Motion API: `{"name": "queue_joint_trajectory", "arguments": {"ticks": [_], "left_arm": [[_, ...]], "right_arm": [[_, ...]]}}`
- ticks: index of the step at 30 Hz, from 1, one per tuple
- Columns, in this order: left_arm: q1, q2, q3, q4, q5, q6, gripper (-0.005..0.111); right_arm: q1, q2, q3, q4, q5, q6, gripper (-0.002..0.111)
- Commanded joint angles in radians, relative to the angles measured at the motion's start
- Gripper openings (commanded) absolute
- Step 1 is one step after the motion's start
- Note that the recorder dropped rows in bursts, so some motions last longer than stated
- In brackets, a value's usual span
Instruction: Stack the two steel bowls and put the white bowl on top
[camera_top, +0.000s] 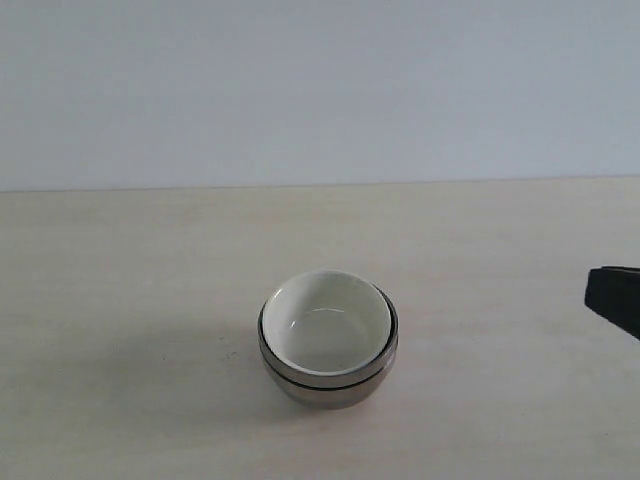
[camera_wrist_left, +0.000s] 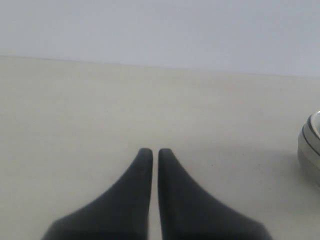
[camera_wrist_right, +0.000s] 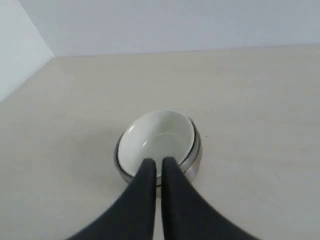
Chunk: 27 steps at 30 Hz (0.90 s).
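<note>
Exterior view: white bowl (camera_top: 325, 322) nested in stacked steel bowls (camera_top: 331, 389); left hand (camera_wrist_left: 151, 153) and right hand (camera_wrist_right: 155, 163) closed.

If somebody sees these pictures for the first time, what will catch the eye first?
The small cream-white glossy bowl sits nested inside the shiny round steel bowls, near the middle of the pale table. The black right gripper, closed and empty, is off to the right of them.

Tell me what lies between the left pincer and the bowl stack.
Only bare tabletop. The left wrist view shows nothing on the stretch from the left pincer to the bowl stack.
</note>
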Motion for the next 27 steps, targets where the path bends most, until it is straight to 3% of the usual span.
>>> {"name": "queue_joint_trajectory", "arguments": {"ticks": [1, 6, 12, 27], "left_arm": [[0.003, -0.003, 0.004, 0.002, 0.000, -0.001, 0.004], [0.003, -0.003, 0.004, 0.002, 0.000, -0.001, 0.004], [0.003, -0.003, 0.004, 0.002, 0.000, -0.001, 0.004], [0.003, -0.003, 0.004, 0.002, 0.000, -0.001, 0.004]], "right_arm": [[-0.026, -0.133, 0.171, -0.010, -0.204, 0.009, 0.000], [-0.056, -0.348, 0.332, -0.009, -0.361, 0.017, 0.000], [-0.058, -0.522, 0.375, -0.012, -0.355, -0.090, 0.000], [-0.109, -0.522, 0.375, -0.012, -0.264, -0.147, 0.000]]}}
